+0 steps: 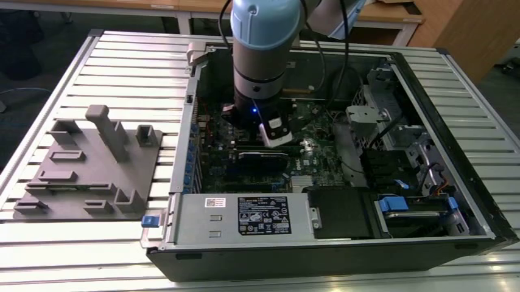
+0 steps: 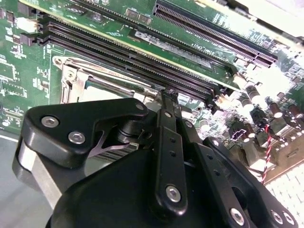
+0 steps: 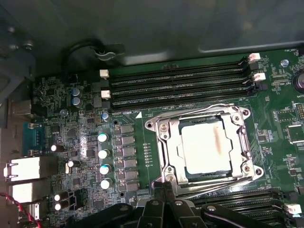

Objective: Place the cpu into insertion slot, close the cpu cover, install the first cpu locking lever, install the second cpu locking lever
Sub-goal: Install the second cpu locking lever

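My pincer [image 3: 164, 192] hangs low inside the open computer case [image 1: 455, 201], its tips drawn together at the near edge of the insertion slot [image 3: 161, 128], apparently on one of the thin wire locking levers [image 3: 209, 183] that run along the socket frame; whether the tips truly pinch that wire I cannot tell.

Going across the exterior view from its left: a grey fixture block [image 1: 81, 176] sits on the slatted bench [image 1: 49, 255], well apart from the work. Then comes the case, lying on its side so the green motherboard [image 1: 321, 131] faces up to me, which is why I reach straight down. My arm [image 1: 260, 55] hides the socket there.

The first wrist view supplies what that one lacks: the cpu [image 3: 205, 146] already lies flat in the slot, and the cpu cover [image 3: 240, 137] is folded down around it, its window framing the metal top. The second wrist view adds the pincer's linkage, fingers [image 2: 168, 102] meeting at the socket's corner beside the long black memory slots [image 2: 128, 57].
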`<state>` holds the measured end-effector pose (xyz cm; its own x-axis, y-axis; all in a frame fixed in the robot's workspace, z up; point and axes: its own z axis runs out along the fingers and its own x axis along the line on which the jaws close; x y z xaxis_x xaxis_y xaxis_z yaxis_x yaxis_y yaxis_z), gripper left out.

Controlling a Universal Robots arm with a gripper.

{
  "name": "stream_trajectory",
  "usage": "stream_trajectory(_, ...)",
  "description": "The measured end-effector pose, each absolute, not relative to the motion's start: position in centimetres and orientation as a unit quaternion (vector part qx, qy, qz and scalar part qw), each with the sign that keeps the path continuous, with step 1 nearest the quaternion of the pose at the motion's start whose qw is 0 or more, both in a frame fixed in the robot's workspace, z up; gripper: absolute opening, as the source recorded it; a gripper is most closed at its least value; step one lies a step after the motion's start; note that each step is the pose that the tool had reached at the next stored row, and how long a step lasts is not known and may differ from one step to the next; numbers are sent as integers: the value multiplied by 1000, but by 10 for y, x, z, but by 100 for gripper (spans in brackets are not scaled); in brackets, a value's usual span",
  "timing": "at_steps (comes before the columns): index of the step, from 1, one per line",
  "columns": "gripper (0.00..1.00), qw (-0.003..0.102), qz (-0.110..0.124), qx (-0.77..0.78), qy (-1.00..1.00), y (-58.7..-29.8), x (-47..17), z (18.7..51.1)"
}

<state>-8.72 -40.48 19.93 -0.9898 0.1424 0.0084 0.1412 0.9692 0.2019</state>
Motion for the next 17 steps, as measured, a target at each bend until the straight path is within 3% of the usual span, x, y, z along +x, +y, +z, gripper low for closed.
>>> stream_trajectory(17, 10, 3, 102, 72, 992, -412, -83, 198)
